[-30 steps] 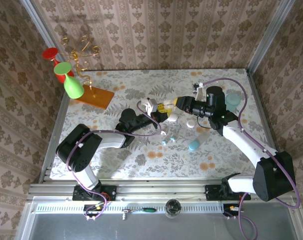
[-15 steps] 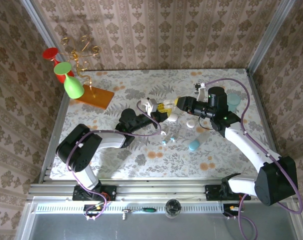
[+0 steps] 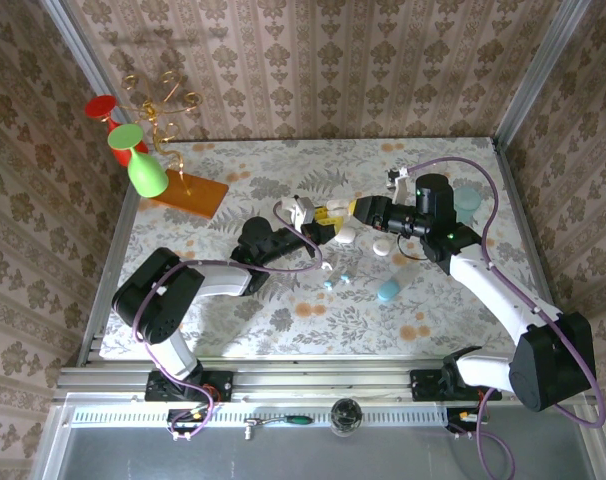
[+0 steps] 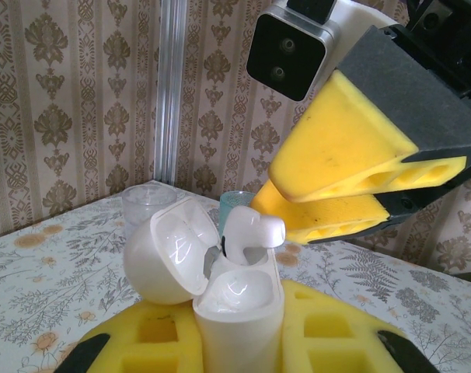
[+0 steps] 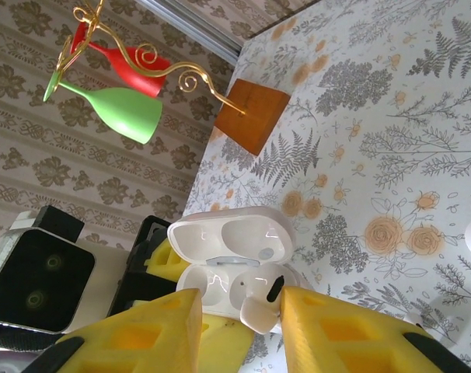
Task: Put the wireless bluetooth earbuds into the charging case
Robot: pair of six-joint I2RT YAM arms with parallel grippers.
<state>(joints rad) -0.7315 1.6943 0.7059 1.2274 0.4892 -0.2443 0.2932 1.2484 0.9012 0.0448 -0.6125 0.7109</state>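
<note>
My left gripper (image 4: 235, 338) is shut on the white charging case (image 4: 237, 307) and holds it upright with its lid (image 4: 164, 249) swung open. A white earbud (image 4: 249, 229) stands in the case's far socket with its head sticking out; the near socket is empty. My right gripper (image 5: 239, 301) hangs open just above, its yellow fingers (image 5: 344, 330) on either side of that earbud (image 5: 259, 307) without pinching it. In the top view both grippers meet mid-table, left (image 3: 318, 224) and right (image 3: 351, 209). Two tiny cyan-tipped objects (image 3: 329, 283) (image 3: 345, 279) lie on the table in front of them.
A light-blue capsule (image 3: 388, 290), a white oval item (image 3: 346, 236) and a white disc (image 3: 382, 246) lie near the grippers. A teal cup (image 3: 464, 205) stands at the right. The glass stand with an orange base (image 3: 188, 192) holds green (image 3: 143, 170) and red glasses at back left.
The right gripper has drawn back slightly to the right from the case. The left arm and the case have stayed still.
</note>
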